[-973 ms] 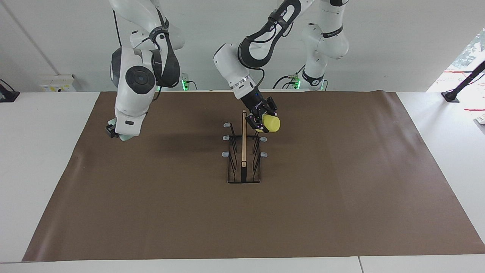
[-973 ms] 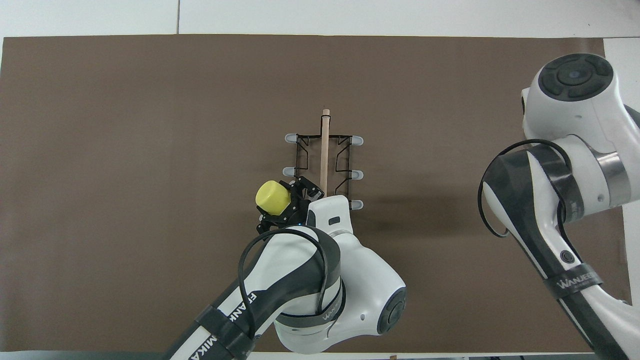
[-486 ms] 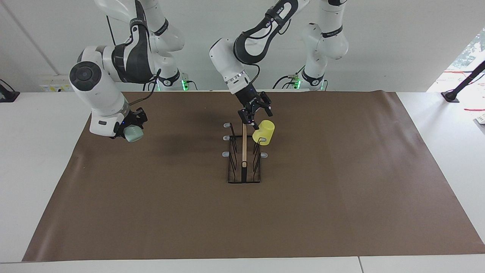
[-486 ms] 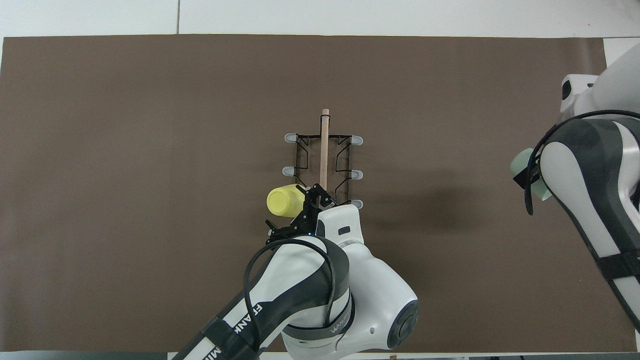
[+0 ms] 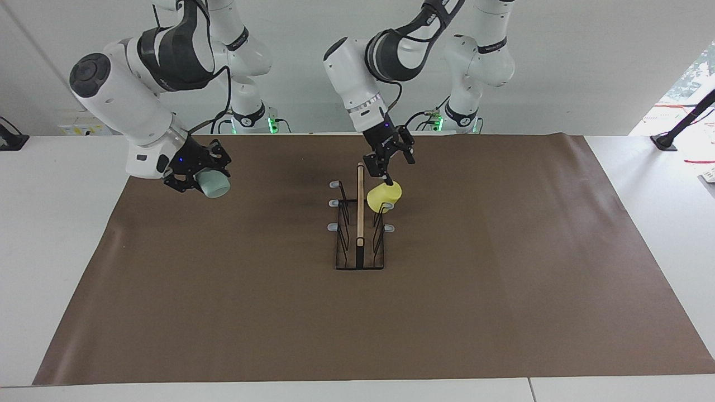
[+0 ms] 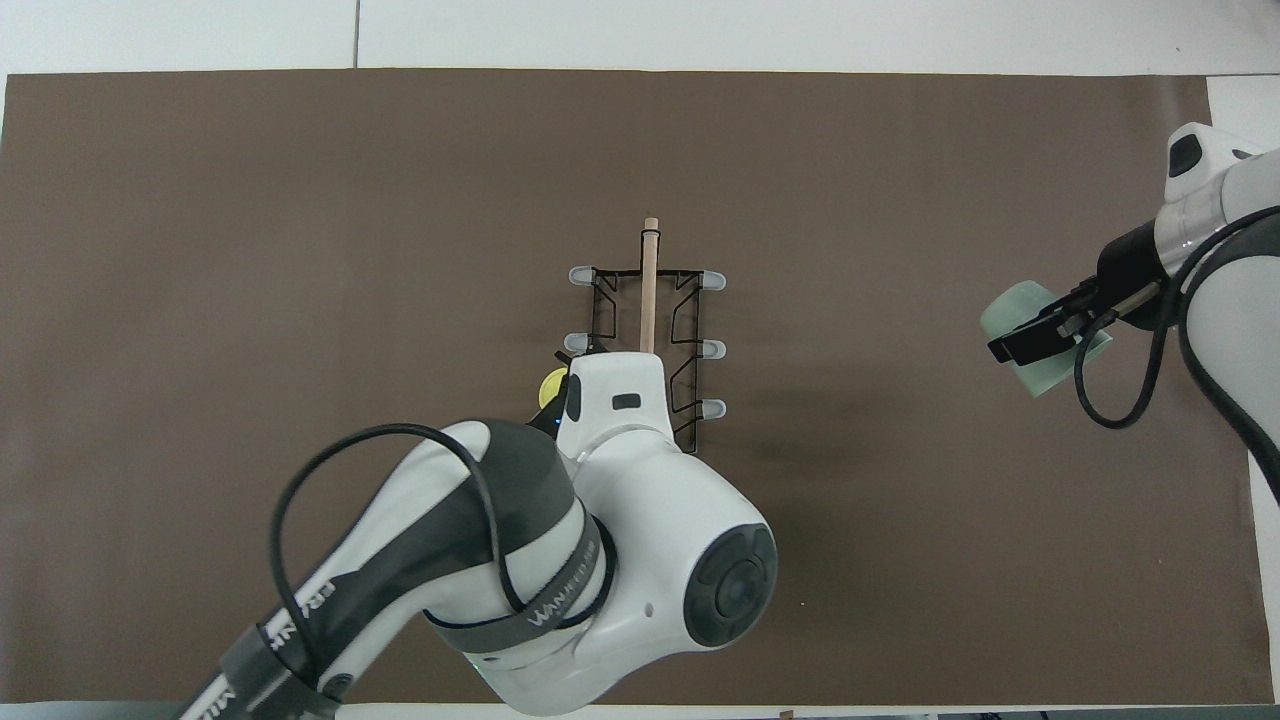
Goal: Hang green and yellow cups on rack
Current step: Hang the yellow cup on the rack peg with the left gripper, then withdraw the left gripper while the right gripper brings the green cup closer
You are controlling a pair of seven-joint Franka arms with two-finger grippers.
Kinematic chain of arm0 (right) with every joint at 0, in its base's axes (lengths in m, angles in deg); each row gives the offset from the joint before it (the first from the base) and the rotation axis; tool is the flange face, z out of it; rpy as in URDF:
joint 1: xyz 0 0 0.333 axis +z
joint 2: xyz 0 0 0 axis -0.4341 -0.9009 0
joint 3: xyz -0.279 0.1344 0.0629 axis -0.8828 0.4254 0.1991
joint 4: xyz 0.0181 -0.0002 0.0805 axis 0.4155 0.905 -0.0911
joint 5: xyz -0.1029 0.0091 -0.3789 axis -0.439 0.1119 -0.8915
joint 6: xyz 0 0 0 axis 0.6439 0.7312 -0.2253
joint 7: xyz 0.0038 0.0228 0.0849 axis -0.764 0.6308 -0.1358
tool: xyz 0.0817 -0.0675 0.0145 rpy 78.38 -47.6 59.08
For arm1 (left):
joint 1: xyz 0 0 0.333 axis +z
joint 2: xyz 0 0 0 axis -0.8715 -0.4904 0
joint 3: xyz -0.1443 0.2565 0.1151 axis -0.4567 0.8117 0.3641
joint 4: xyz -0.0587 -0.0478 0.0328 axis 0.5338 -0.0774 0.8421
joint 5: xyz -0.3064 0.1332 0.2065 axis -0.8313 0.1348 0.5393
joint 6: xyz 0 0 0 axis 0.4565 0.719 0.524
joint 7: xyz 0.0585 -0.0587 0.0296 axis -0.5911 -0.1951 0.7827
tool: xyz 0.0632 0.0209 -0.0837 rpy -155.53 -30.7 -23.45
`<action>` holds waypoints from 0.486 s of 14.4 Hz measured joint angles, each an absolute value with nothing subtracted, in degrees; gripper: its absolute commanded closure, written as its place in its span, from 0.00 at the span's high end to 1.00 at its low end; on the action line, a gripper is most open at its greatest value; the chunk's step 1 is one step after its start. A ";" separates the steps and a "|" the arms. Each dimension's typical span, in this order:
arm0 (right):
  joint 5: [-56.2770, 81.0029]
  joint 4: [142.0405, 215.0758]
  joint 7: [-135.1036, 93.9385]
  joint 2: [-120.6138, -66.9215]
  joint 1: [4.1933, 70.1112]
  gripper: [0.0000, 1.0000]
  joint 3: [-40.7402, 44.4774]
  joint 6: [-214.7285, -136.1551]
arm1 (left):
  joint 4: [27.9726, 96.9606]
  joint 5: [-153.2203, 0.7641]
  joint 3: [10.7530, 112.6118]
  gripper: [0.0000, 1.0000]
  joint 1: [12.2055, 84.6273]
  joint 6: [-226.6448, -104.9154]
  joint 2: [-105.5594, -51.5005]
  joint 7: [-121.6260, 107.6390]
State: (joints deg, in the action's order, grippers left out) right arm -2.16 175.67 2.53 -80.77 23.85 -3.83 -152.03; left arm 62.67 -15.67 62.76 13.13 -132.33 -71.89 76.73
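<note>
Yellow cup (image 5: 384,196) sits tilted on a peg of the rack (image 5: 360,245), on the side toward the left arm's end of the counter (image 5: 503,312), mid-counter. Left gripper (image 5: 389,159) is just above it, jaws apart, holding nothing; 1 fingertip looks v. close to the cup, contact unclear. Right gripper (image 5: 196,174) is clamped on the green cup (image 5: 213,183), up in the air over the mat's edge at the right arm's end.

Risks, as I judge them:
- Left gripper's nearby fingertip could snag the yellow cup and flip it off its peg.
- Yellow cup looks loosely seated; a knock to the rack when the green cup comes in could drop it.

Views: facing view shows the yellow cup on its peg and the open jaws. In the overhead view the left arm hides nearly all of that, only a sliver of yellow showing, but the 3 pegs on the right arm's side read clearly as free.
</note>
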 measured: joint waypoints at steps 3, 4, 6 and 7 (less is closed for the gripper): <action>9.35 177.24 6.37 -79.89 20.92 0.00 -3.87 -152.03 | 62.70 -24.17 63.03 1.00 21.83 -134.73 -70.06 55.81; 12.88 178.00 8.77 -79.74 19.33 0.00 -3.91 -152.15 | 62.72 -27.18 63.12 1.00 24.99 -135.55 -69.86 48.40; 20.94 179.35 13.29 -79.61 17.41 0.00 -4.08 -153.13 | 62.74 -33.38 63.26 1.00 31.30 -136.63 -69.65 33.97; 24.87 180.04 15.08 -79.47 17.27 0.00 -4.09 -153.70 | 62.78 -35.83 63.30 1.00 34.16 -137.25 -69.60 28.28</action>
